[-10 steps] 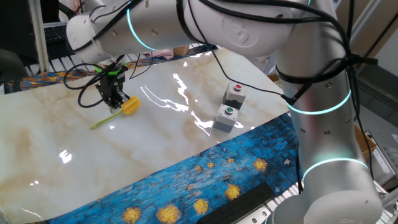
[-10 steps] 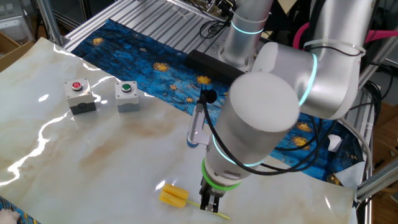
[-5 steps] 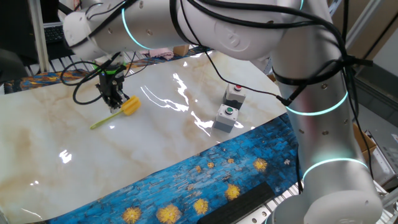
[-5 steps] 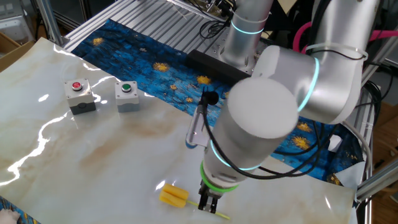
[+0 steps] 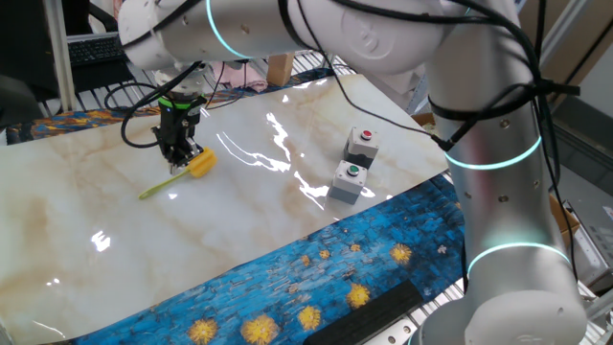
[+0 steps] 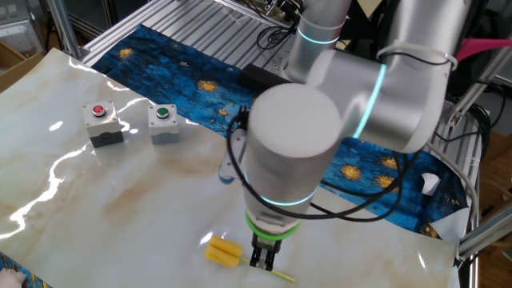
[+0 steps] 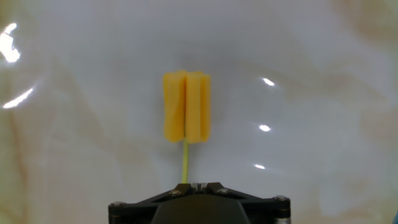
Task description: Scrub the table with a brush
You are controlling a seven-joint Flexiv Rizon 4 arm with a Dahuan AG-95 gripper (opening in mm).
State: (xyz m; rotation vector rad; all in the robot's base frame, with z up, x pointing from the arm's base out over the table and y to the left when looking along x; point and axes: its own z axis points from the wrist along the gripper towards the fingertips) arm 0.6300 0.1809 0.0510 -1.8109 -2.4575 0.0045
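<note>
In one fixed view, the glossy marble surface carries two grey button boxes, with flowered blue cloth along its near edge. The brush lies flat at the far left, head up-right, handle down-left.

In the other fixed view, the hand stands over the handle beside the head.

In the hand view, the handle runs lengthwise from the head toward the camera. The hand does not grip it.

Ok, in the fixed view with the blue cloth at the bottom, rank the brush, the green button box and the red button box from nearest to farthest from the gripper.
1. The brush, right at the gripper.
2. The green button box, off to the right, near the cloth.
3. The red button box, just behind it, slightly farther.
</note>
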